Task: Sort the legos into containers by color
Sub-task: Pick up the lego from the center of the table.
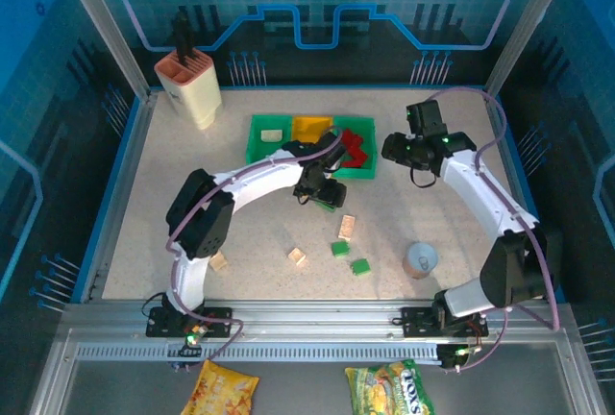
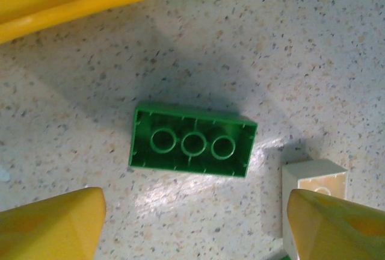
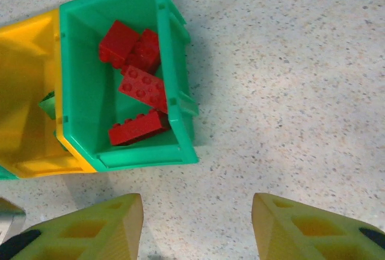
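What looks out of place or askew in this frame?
The green oblong plastic brick lies upside down on the speckled table, hollow underside and three tubes facing up, just ahead of the open left hand. The red plastic bricks lie jumbled in a green plastic bin.

Three bins in a row, far centre. Left green bin (image 1: pixel 256 149) has one cream brick (image 1: pixel 272 134) inside. Orange-yellow bin (image 1: pixel 309 127) sits mid. Right green bin (image 3: pixel 175 100) holds four red bricks (image 3: pixel 139 84), jumbled, studs mostly up. Just near of the bins, a green oblong brick (image 2: pixel 192 145) lies flat, upside down, three tubes showing, w/ a cream block (image 2: pixel 314 179) close beside, not touching. Nearer still, two green squares (image 1: pixel 340 248) lie loose, w/ a cream piece (image 1: pixel 299 256) to their left.
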`<state>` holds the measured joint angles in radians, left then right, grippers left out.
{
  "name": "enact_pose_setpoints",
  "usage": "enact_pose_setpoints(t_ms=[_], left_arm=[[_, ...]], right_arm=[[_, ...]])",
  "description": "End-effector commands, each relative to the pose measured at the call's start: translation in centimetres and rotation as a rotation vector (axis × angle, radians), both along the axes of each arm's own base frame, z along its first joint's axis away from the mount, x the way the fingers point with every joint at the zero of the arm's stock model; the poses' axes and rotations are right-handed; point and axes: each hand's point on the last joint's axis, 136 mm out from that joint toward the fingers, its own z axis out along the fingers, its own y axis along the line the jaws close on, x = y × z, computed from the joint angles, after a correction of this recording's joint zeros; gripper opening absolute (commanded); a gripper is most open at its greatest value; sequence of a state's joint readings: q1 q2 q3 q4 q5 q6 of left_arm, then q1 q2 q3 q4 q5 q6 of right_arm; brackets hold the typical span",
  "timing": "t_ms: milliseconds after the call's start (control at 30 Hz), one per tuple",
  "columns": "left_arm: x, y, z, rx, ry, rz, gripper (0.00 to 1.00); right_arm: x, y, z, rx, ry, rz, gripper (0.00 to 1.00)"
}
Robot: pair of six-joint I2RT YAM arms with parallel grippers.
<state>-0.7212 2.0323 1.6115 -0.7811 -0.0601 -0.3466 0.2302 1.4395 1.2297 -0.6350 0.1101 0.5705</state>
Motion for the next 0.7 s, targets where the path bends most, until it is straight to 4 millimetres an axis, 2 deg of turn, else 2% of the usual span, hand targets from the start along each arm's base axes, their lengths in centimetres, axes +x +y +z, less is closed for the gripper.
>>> enact_pose_setpoints(t_ms=[0, 167, 367, 667], left_arm=[[0.0, 0.5, -0.8, 0.1, 0.02, -0.086, 0.83], [0.5, 0.2, -1.8, 0.132, 0.032, -0.128, 0.86], [0.9, -0.2, -3.2, 0.153, 0.054, -0.162, 0.87], [1.2, -0.5, -4.2, 0.166, 0.066, -0.177, 0.82]], right_arm=[[-1.4, -1.4, 0.4, -0.029, -0.003, -0.021, 0.52], [-2.6, -2.7, 0.6, -0.069, -0.006, -0.045, 0.52], [-3.4, -3.1, 0.6, -0.084, -0.002, -0.048, 0.52], [-3.8, -3.2, 0.6, -0.08, 0.003, -0.053, 0.52]])
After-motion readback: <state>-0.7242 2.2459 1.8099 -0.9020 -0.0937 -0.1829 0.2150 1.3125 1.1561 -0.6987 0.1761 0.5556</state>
